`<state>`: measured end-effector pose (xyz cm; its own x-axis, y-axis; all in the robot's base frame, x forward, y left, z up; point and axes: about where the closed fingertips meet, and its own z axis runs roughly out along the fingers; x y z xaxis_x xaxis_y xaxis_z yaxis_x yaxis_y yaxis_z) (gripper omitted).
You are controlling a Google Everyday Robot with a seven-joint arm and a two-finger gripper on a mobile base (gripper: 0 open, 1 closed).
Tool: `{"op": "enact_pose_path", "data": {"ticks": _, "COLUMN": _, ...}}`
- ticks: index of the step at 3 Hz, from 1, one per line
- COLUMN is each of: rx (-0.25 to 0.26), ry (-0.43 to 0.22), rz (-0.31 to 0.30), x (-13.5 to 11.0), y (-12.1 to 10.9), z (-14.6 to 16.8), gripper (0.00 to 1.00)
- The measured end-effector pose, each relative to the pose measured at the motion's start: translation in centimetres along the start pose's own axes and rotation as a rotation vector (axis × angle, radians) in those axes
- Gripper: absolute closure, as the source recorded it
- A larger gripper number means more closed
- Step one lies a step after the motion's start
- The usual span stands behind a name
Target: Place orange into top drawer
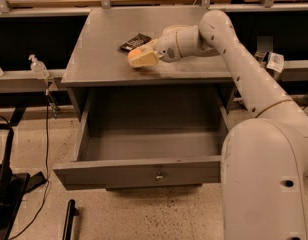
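The orange (pixel 136 52) lies on the grey cabinet top (pixel 104 34), near its front edge; only a sliver of it shows. My gripper (pixel 142 57) is right at the orange, reaching in from the right, and covers most of it. The top drawer (pixel 139 173) is pulled wide open below the cabinet top. Its inside shows nothing in it, and its front panel carries a small round metal knob (pixel 159 175).
A dark flat packet (pixel 135 42) lies on the cabinet top just behind the orange. A clear bottle (pixel 38 66) stands on a ledge at the left. Cables and a black stand (pixel 4 184) are on the floor at the left. My white arm (pixel 244 74) spans the right side.
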<state>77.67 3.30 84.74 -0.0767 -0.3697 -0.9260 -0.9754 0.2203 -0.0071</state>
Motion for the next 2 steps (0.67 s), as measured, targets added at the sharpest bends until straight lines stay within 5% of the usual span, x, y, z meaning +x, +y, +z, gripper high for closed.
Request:
{"op": "enact_pose_path", "data": {"ticks": 1, "rx": -0.004, "ry": -0.033, "rz": -0.025, "x": -0.6, "y": 0.1, "z": -1.7, "gripper": 0.95}}
{"op": "enact_pose_path", "data": {"ticks": 2, "rx": 0.02, "ry": -0.051, "rz": -0.097, "x": 0.8, "y": 1.1, "z": -7.4, "gripper": 1.0}}
